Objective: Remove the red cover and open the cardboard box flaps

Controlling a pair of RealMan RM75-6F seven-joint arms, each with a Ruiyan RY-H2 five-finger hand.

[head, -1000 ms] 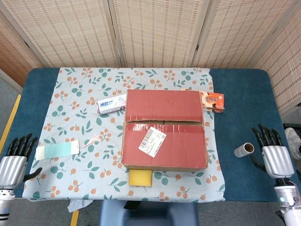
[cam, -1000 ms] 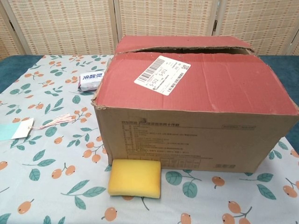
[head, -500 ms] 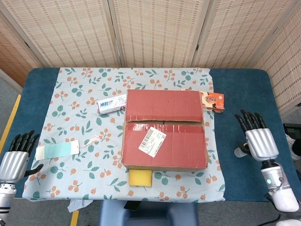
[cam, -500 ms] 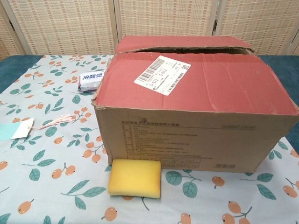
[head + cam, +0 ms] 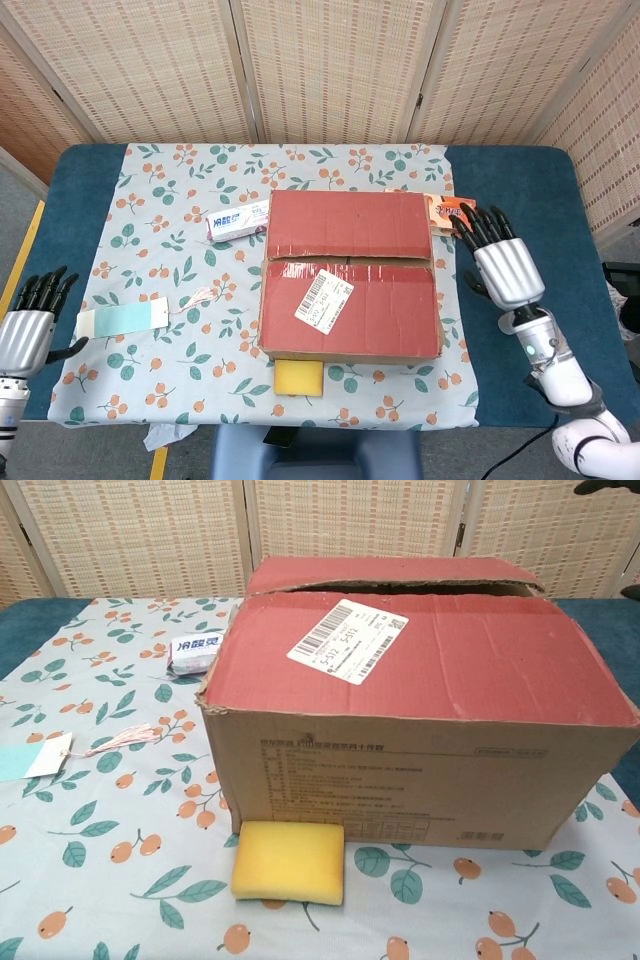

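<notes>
A cardboard box [image 5: 350, 285] [image 5: 420, 750] stands in the middle of the table, its two red top flaps [image 5: 347, 222] closed. A white shipping label [image 5: 323, 297] [image 5: 347, 640] is stuck on the near flap. My right hand [image 5: 505, 268] hovers just right of the box with its fingers spread, holding nothing. Only two dark fingertips show in the chest view's top right corner. At the table's left edge my left hand [image 5: 28, 330] is low, fingers apart and empty.
A yellow sponge [image 5: 298, 377] [image 5: 288, 862] lies against the box's front. A toothpaste box [image 5: 238, 221] [image 5: 194, 652] lies to its left, an orange packet [image 5: 452, 213] behind its right corner, and a teal card [image 5: 120, 318] with a tassel at the left.
My right hand has moved up and left, from the table's right edge to beside the box, covering the tape roll seen earlier. My left hand has drifted slightly forward.
</notes>
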